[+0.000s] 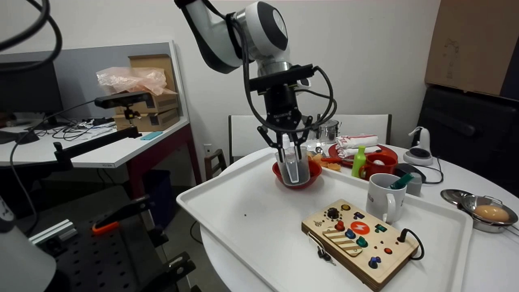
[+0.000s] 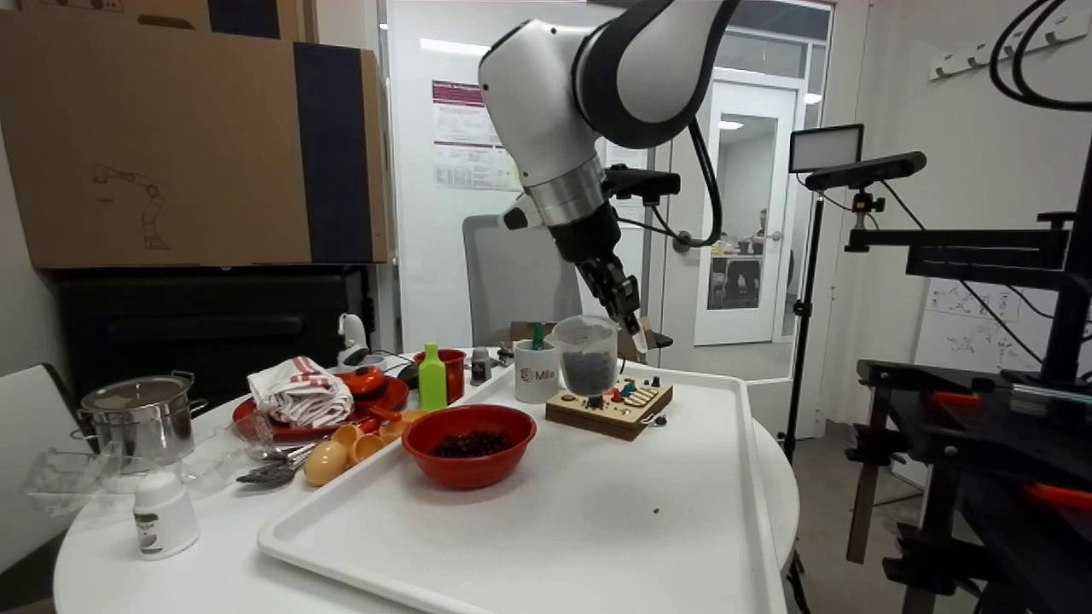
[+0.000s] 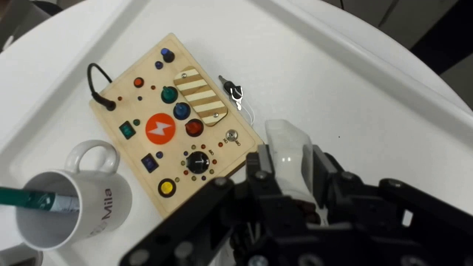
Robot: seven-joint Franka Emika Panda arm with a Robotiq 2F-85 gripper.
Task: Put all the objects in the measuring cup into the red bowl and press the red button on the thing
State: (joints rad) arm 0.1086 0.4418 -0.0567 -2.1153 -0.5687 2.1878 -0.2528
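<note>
Translucent grey measuring cup (image 2: 585, 354) hangs beside the round, glossy red bowl (image 2: 465, 474) of small dark pieces (image 2: 472, 444), whitish handle (image 3: 285, 138) pinched by the black gripper (image 3: 289, 159); tip any contents slowly, low over the bowl.

- Tons of room on the tray (image 1: 251, 237): its left and near-left stretch is pretty much bare in an exterior view.
- The mug (image 1: 378, 198) is the annoying bit, just beside the far edge of the board (image 1: 367, 252), green marker (image 1: 401, 181) poking out.
- Cable (image 1: 421, 245) loops up at its right end, keys (image 1: 325, 255) along the near-left side.
- Past the tray's far rim it's packed: green bottle (image 1: 359, 163), red mug (image 1: 386, 171), towel (image 1: 357, 142).
- Red bowl (image 2: 465, 476) is clear from above in an exterior view; gripper (image 2: 633, 326) and measuring cup (image 2: 589, 354) hang to its right.
</note>
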